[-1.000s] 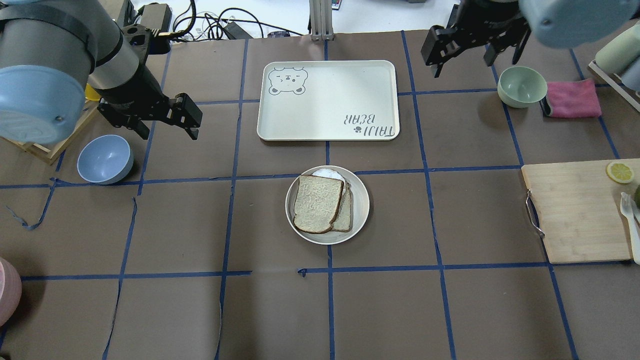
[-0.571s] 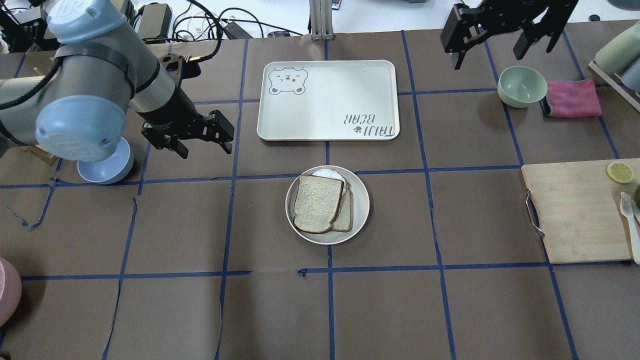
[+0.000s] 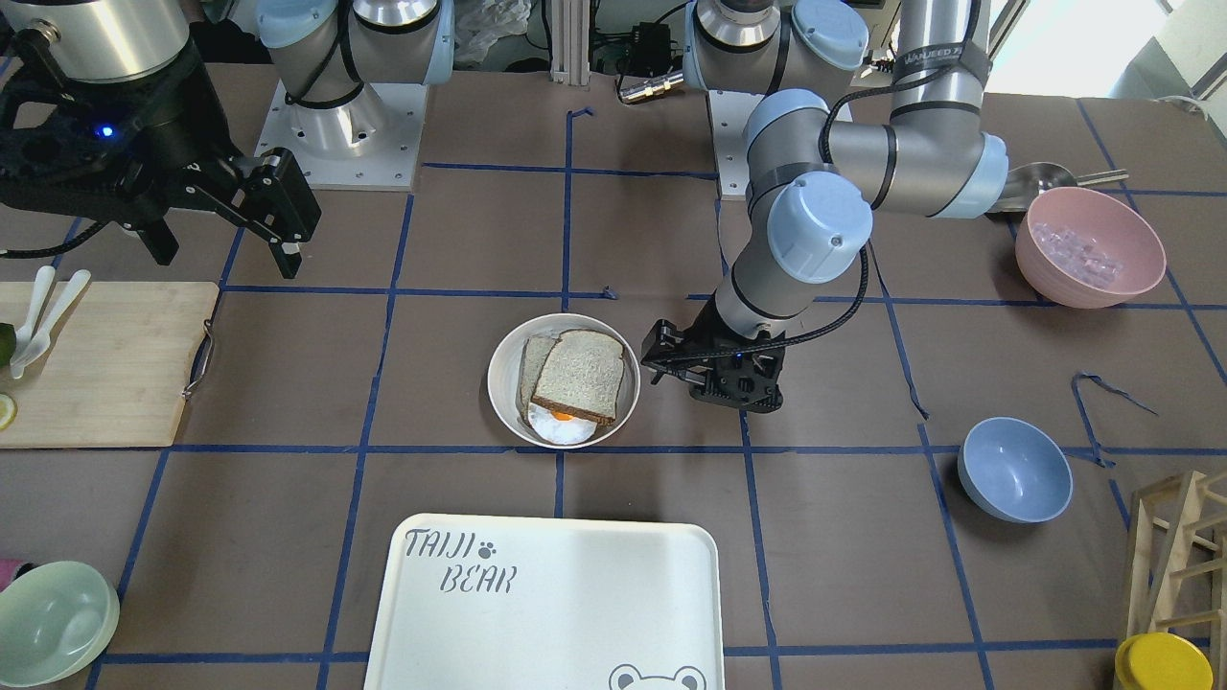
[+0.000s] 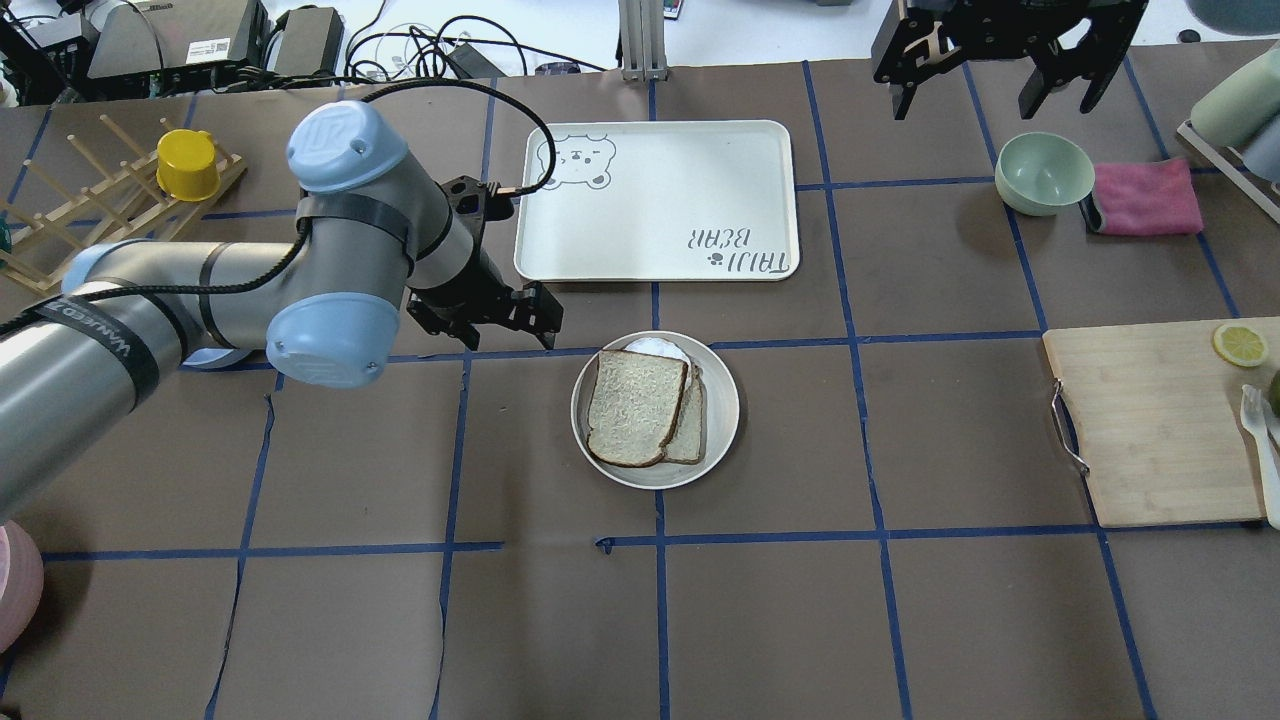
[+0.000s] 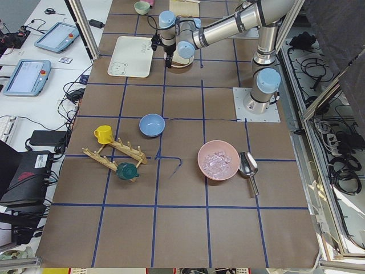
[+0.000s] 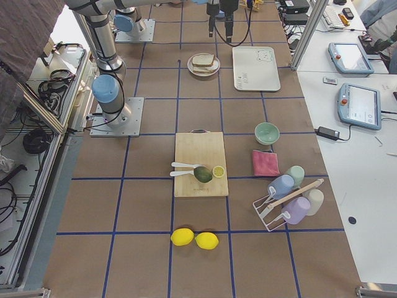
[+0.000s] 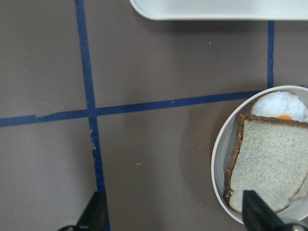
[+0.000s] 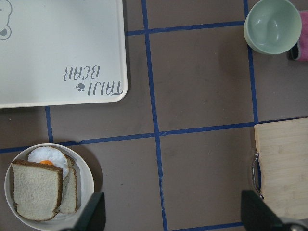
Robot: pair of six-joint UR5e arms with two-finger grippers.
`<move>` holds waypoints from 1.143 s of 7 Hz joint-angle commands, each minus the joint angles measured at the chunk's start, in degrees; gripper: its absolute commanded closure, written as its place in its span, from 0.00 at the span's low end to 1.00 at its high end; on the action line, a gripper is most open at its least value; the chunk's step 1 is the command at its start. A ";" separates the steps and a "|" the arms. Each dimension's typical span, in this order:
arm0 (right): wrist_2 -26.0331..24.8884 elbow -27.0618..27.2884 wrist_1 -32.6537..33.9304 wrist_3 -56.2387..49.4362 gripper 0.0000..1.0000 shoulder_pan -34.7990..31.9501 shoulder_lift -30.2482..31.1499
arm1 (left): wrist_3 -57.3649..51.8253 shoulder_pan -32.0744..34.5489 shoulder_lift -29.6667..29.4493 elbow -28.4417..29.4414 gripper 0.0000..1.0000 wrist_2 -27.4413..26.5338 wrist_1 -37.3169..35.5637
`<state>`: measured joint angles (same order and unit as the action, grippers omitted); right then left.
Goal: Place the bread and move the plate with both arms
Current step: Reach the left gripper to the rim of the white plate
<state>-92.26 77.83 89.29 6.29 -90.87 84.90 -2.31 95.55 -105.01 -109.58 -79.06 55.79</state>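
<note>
The bread (image 4: 635,405), a speckled slice with dark brown crust, lies on top of a paler-crusted slice (image 4: 693,425) and a fried egg (image 4: 655,346) on the round cream plate (image 4: 724,410) at mid-table. My left gripper (image 4: 510,333) is open and empty, low over the table just beyond the plate's left rim. Its wrist view shows the plate (image 7: 219,163) and the bread (image 7: 269,166) at the right, outside the fingers. My right gripper (image 4: 965,100) is open and empty, high at the far right. Its wrist view shows the plate (image 8: 89,185) far below.
The white "TAIJI BEAR" tray (image 4: 655,200) lies just beyond the plate. A pale green bowl (image 4: 1043,172) and a pink cloth (image 4: 1145,197) are far right, and a cutting board (image 4: 1160,420) is at the right edge. A blue bowl (image 3: 1014,470) sits behind my left arm.
My left arm has swung right and down from beside the blue bowl to the plate's left rim, gripper still open. My right gripper has shifted slightly further back.
</note>
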 commanded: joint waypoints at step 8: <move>0.85 0.83 0.18 0.74 0.00 -0.01 0.01 | 1.35 3.94 -6.25 2.16 0.31 0.40 -4.73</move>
<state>-91.31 78.60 89.60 7.01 -90.88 84.91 -0.72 99.62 -111.12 -108.97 -78.44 50.52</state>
